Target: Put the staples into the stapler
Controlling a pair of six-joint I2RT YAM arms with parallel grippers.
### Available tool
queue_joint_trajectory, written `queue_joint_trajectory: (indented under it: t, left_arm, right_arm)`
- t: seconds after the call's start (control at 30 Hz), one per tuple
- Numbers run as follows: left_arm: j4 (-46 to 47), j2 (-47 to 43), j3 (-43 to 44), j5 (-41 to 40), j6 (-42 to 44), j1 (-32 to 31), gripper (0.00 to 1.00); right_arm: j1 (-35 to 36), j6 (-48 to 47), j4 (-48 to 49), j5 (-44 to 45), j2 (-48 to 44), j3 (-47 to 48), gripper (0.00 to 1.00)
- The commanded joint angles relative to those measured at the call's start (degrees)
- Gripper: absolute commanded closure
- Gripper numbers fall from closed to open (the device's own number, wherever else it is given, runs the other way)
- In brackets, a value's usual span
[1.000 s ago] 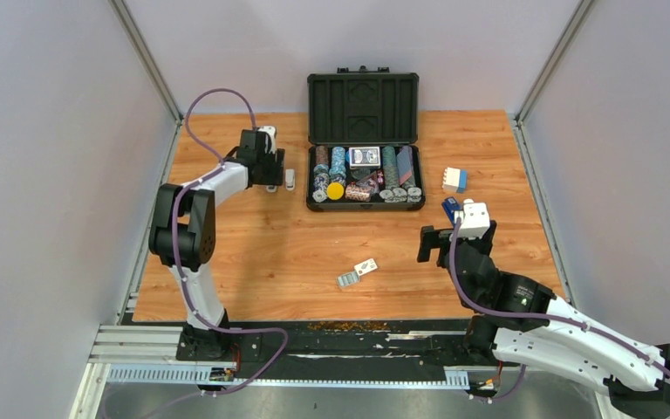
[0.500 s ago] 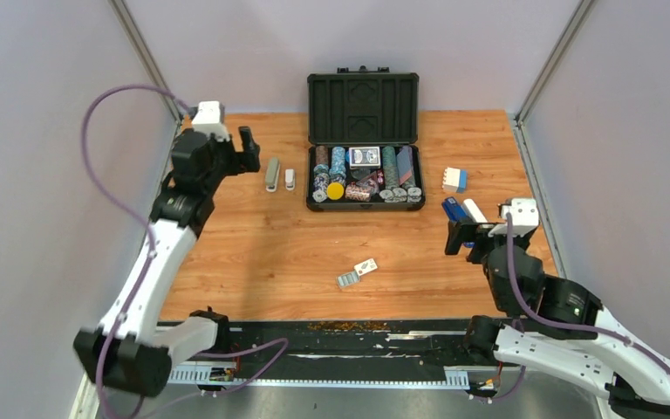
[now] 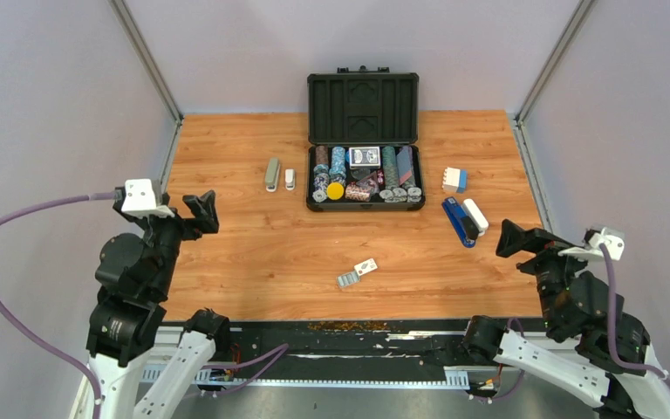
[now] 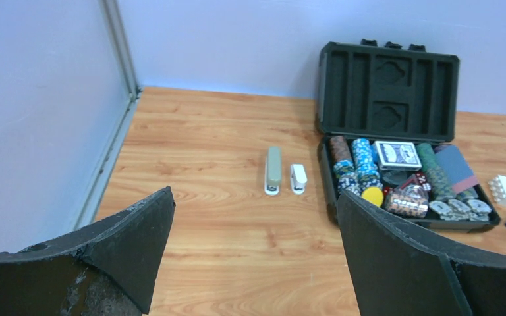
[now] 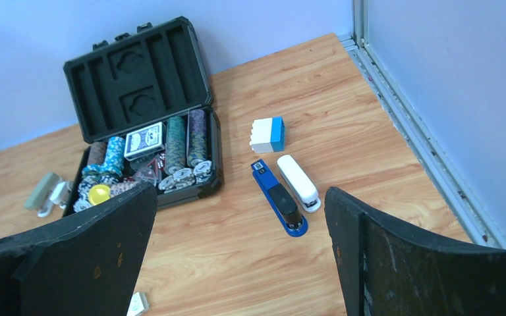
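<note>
**Stapler** point(image 3: 272, 174): slim, grey-olive. It lies flat on the wooden surface point(image 3: 253, 253) at the far left, just left of the open case. A shorter small white item point(image 3: 290, 179) lies just beside it on the right, not touching; its kind cannot be told.

**Staples** point(image 3: 347, 280): a silvery-grey strip in a tiny tray, at the front middle of the surface. The white sleeve point(image 3: 365, 267) lies just beside the tray, at a slant. Both are well apart from the stapler.

**Poker chip case** point(image 3: 364, 105): black and open, with the lid standing upright at the back. Rows of chips and a deck of cards point(image 3: 364, 156) are inside.

**Dark blue stapler** point(image 3: 459, 223): on the right side of the surface, lying at an angle. A white stapler point(image 3: 475, 216) lies close along its right side. A white-and-blue block point(image 3: 454, 180) sits near them, farther back.

**Left hand** point(image 4: 255, 197): jaws wide, holding nothing. It is raised over the near left edge of the surface, and its wrist view looks across at the stapler.

**Right hand** point(image 5: 240, 191): jaws wide, holding nothing. It is raised over the near right corner, and the dark blue stapler shows between its fingers in the wrist view.
</note>
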Motion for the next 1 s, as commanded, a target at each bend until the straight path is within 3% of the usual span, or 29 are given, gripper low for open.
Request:
queue_joint_trajectory:
  t: [0.0,0.43,0.97]
  left_arm:
    - [-3.71,-3.68,-2.92,-6.09,1.54,-1.07,0.00]
    - [1.15,-12.94,-18.73,-0.74,-2.78,-1.78,0.00]
    - [1.84,-13.47,-20.25,1.95,-1.69,-3.63,0.00]
  right_arm:
    - [-0.08,-3.11,4.08,0.37,-5.62,-2.62,0.00]
    - [-0.38,-5.04,6.89,-3.15,-7.19,-5.90,0.00]
    - [-2.67,-7.27,8.97,-4.49,-6.26,-6.78,0.00]
